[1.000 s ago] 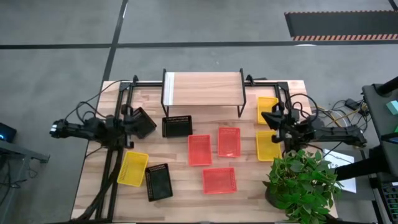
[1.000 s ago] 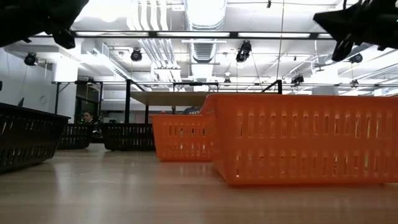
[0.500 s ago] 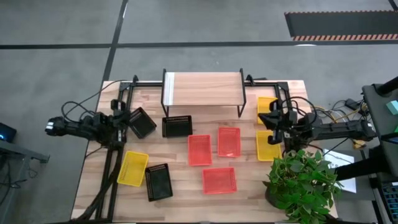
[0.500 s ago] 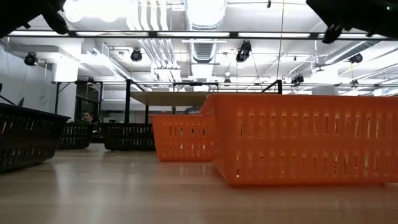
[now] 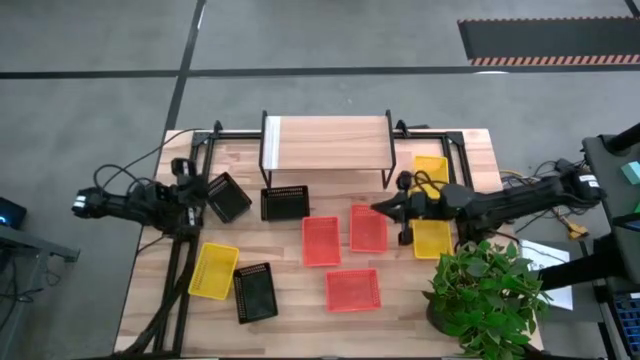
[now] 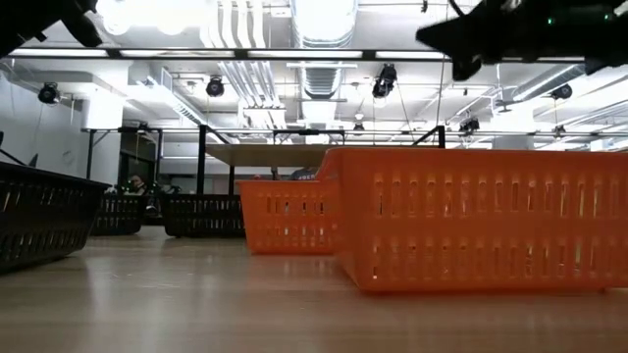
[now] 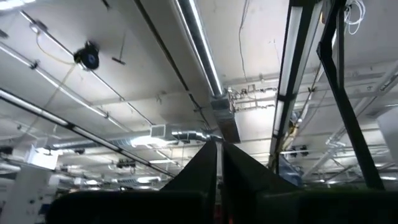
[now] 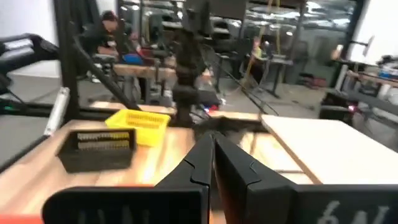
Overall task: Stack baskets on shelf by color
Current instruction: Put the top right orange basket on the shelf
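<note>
Nine baskets lie on the table in the high view. The red ones [image 5: 320,241] [image 5: 368,227] [image 5: 352,290] rest on their bottoms in the middle. Two yellow ones [image 5: 430,172] [image 5: 432,238] are at the right and one [image 5: 213,271] at the near left. The black ones [image 5: 227,197] [image 5: 284,203] [image 5: 254,292] are on the left. The shelf [image 5: 325,140] stands at the far edge with a bare plank top. My right gripper [image 5: 380,210] [image 8: 211,138] is shut and hangs above a red basket. My left gripper [image 5: 192,188] [image 7: 217,144] is shut, tipped up at the ceiling, beside a black basket.
A potted plant [image 5: 490,290] stands at the near right corner under the right arm. A black frame [image 5: 200,150] runs along the table's left and far sides. Cables [image 5: 130,180] trail off the left edge. Bare wood lies along the near edge.
My right gripper has swung from over the yellow baskets toward the table's left and now hangs over the far right red basket, still shut. My left gripper has tipped upward and drawn back a little toward the left edge. No basket has moved.
</note>
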